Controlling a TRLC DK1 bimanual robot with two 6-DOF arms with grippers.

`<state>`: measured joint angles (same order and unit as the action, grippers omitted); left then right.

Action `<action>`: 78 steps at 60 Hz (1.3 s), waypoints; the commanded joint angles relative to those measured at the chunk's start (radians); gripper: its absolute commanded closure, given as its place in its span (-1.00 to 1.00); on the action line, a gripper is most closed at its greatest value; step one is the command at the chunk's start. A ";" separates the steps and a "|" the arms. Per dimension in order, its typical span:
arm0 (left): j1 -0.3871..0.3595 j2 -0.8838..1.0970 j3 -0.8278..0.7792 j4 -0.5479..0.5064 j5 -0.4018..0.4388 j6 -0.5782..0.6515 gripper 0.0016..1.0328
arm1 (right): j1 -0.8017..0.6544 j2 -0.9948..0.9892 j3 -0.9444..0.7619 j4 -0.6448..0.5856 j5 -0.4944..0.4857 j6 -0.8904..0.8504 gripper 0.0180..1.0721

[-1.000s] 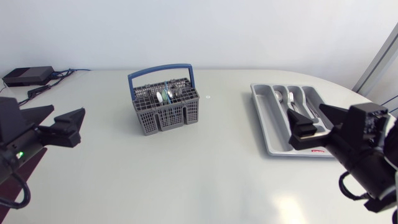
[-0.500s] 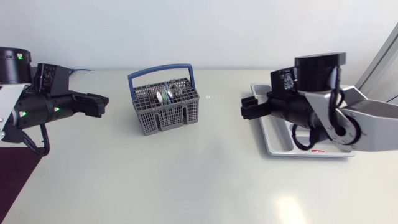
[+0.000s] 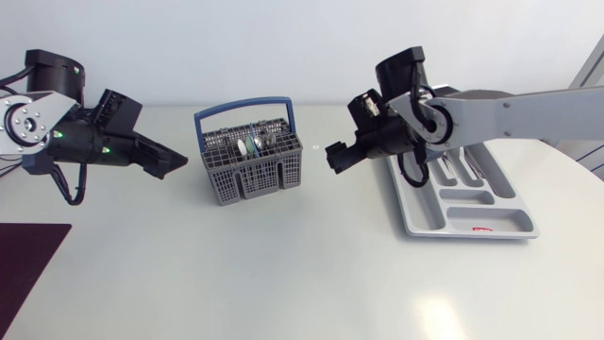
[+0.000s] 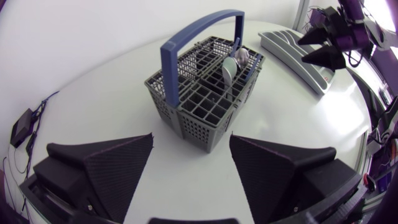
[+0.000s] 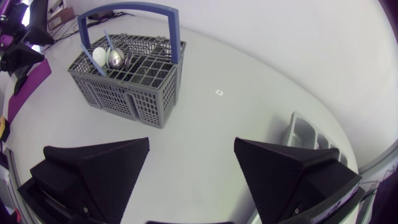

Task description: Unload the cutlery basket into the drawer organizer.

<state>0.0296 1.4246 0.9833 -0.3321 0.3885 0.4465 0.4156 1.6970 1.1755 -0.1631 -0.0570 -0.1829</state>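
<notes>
A grey mesh cutlery basket (image 3: pixel 253 159) with a blue handle stands mid-table and holds several spoons (image 3: pixel 250 144). The grey drawer organizer (image 3: pixel 472 203) lies to its right, its far end hidden behind my right arm. My left gripper (image 3: pixel 174 162) hovers just left of the basket, open and empty. My right gripper (image 3: pixel 334 157) hangs between basket and organizer, also open. In the left wrist view the basket (image 4: pixel 205 93) sits ahead of my left gripper (image 4: pixel 189 165). Ahead of my right gripper (image 5: pixel 193 168) the basket (image 5: pixel 127 78) stands off to one side.
A dark purple mat (image 3: pixel 28 250) lies at the table's front left corner. A small black box (image 4: pixel 22 130) with cables sits at the far left. A tiny white mark (image 3: pixel 315 147) is on the table just right of the basket.
Both arms have swung in from the table's sides toward the basket. Their grippers now point at it from left and right, still empty.
</notes>
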 commanded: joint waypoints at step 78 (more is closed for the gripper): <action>-0.005 0.448 0.256 0.128 0.127 0.055 -0.15 | -0.024 0.556 0.579 -0.061 -0.216 0.065 0.73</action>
<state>0.0425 1.8503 1.1957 -0.2188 0.4992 0.5213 0.3870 2.2288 1.7336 -0.2001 -0.2356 -0.1520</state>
